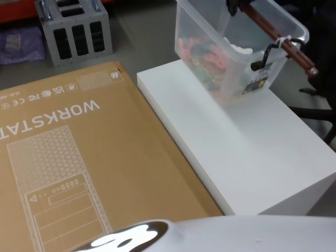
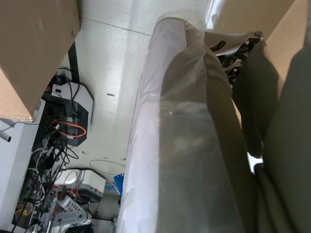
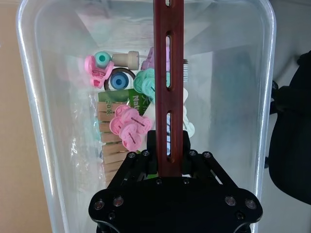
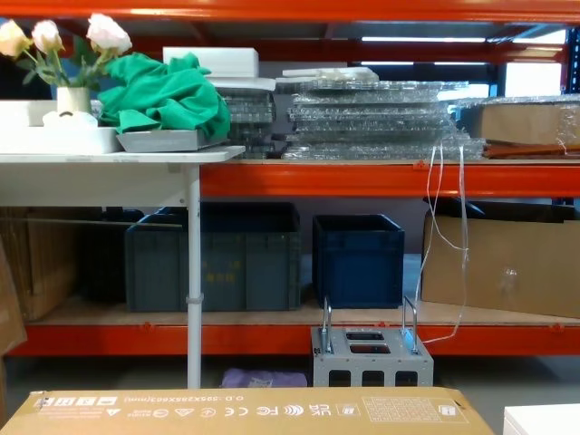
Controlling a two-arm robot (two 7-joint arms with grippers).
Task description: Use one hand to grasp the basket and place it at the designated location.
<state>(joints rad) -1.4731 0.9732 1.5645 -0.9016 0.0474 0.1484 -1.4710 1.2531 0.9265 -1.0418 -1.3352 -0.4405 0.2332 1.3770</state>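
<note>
Right hand (image 3: 169, 158) clamped on basket (image 1: 210, 47) handle (image 3: 168, 73); basket hangs tilted over white surface (image 1: 252, 152). Set-down looks pending.

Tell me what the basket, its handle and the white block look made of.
Basket: translucent milky plastic, glossy; contents show through its walls. Handle, held by the right gripper: reddish-brown slotted bar, likely moulded plastic, maybe painted metal. White block: matte, smooth, perhaps foam or painted board; unclear.
</note>
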